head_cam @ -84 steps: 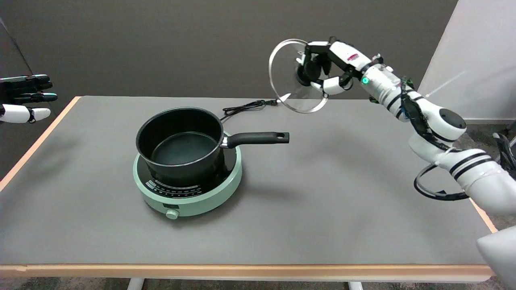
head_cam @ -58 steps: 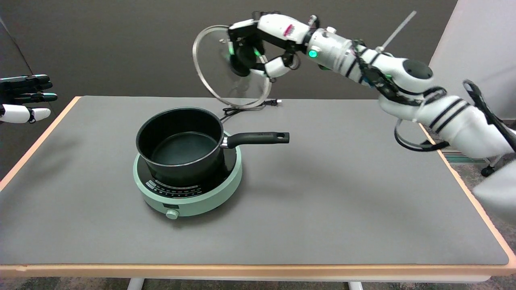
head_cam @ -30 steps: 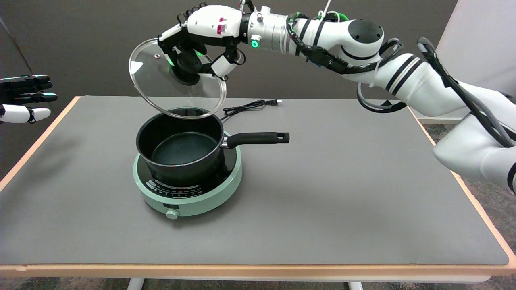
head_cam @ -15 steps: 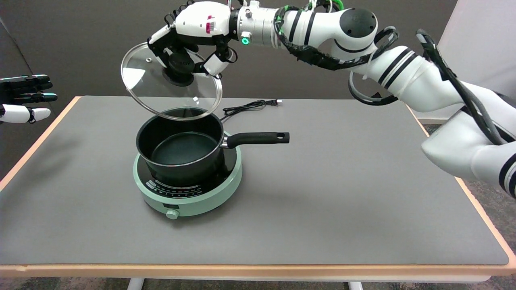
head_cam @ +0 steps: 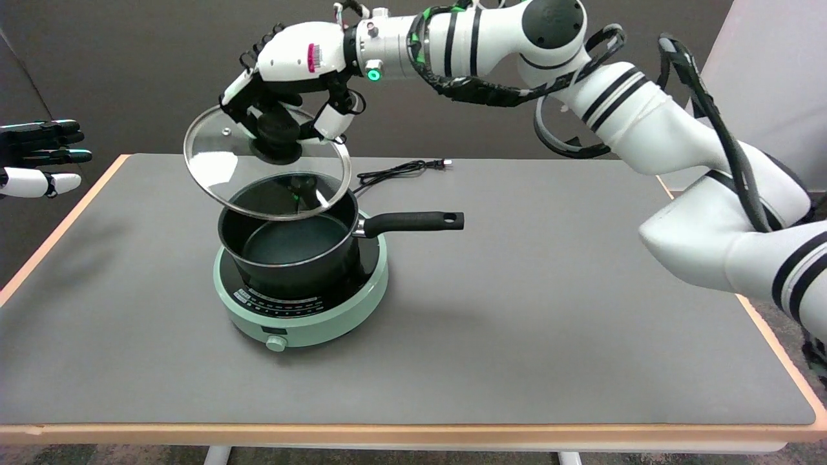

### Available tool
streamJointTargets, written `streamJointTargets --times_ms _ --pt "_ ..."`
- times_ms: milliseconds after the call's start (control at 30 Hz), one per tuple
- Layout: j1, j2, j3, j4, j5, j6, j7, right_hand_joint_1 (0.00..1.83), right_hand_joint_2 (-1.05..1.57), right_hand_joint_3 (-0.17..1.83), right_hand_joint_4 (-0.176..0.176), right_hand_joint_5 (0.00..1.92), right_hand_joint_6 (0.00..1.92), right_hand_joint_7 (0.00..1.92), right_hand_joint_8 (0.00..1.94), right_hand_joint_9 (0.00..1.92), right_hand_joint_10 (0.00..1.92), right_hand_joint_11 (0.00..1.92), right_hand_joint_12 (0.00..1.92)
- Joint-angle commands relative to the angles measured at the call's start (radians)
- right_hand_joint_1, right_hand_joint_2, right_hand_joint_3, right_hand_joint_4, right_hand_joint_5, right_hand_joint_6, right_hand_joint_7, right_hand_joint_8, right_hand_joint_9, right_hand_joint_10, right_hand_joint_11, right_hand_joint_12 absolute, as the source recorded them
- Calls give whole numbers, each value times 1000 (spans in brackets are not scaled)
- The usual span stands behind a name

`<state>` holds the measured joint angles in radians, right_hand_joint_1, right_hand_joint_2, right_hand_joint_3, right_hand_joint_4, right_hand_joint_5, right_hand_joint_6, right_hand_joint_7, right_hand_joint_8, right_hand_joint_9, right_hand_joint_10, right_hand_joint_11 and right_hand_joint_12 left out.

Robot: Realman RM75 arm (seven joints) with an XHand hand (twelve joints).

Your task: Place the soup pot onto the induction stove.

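The black soup pot (head_cam: 284, 242) stands on the round mint-green induction stove (head_cam: 303, 303), left of the table's middle. Its long black handle (head_cam: 413, 221) points right. My right hand (head_cam: 287, 84) reaches in from the right and grips the black knob (head_cam: 279, 134) of a glass lid (head_cam: 266, 165). The lid hangs in the air just above the pot's far rim. It lies nearly flat, tilted slightly toward me, and is apart from the pot.
A black power cord (head_cam: 394, 172) runs behind the stove toward the table's far edge. The idle left hand (head_cam: 39, 158) is held in the air at the left edge. The grey table (head_cam: 549, 310) has a wooden rim.
My right hand has carried the lid from the far right leftward to above the pot. In the last half second it lowered the lid and tipped it flatter. The pot and stove stayed put.
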<state>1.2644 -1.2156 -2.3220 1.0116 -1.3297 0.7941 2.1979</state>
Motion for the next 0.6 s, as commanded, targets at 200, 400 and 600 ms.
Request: streamJointTargets --times_ms 200,400,600 --pt "58 -224 88 -273 -313 142 80 1352 872 648 176 522 1501 839 1417 777 1864 615 1526" --pt "64 -288 96 -375 -393 92 80 1354 863 649 176 528 1489 852 1398 782 1838 628 1491" --pt "81 -331 97 -451 -419 85 80 1357 852 663 176 534 1494 860 1390 791 1836 646 1462"
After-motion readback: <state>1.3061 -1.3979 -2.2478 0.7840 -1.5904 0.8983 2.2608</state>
